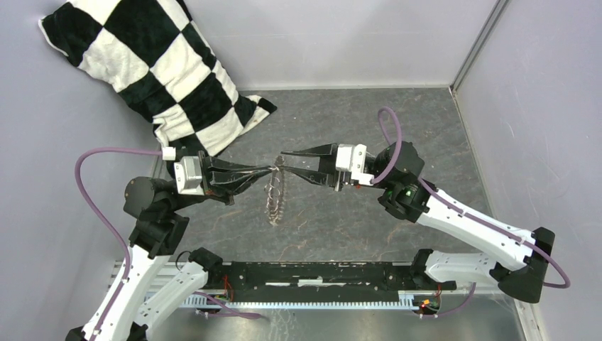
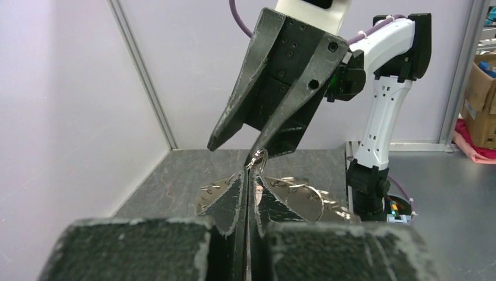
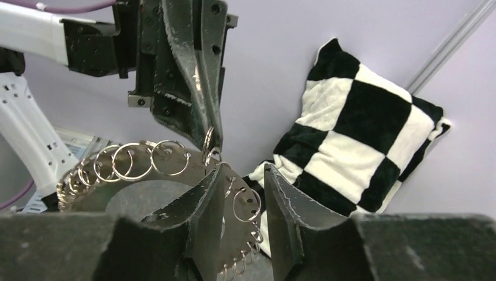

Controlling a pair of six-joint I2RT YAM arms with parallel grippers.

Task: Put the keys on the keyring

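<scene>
Keyring (image 1: 275, 199) edge-on overhead, face-on wrist-side

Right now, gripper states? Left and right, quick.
Left gripper: closed, pinching the keyring at its top edge.
Right gripper: open, holding nothing.

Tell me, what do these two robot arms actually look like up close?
Both the left arm and right arm have white shells with black joints and bases. A purple cable loops along each one. The jaws are black, long tapering wedges with scuffed, pale edges, mounted on a small white block. A green light glows at a right-arm joint.
</scene>
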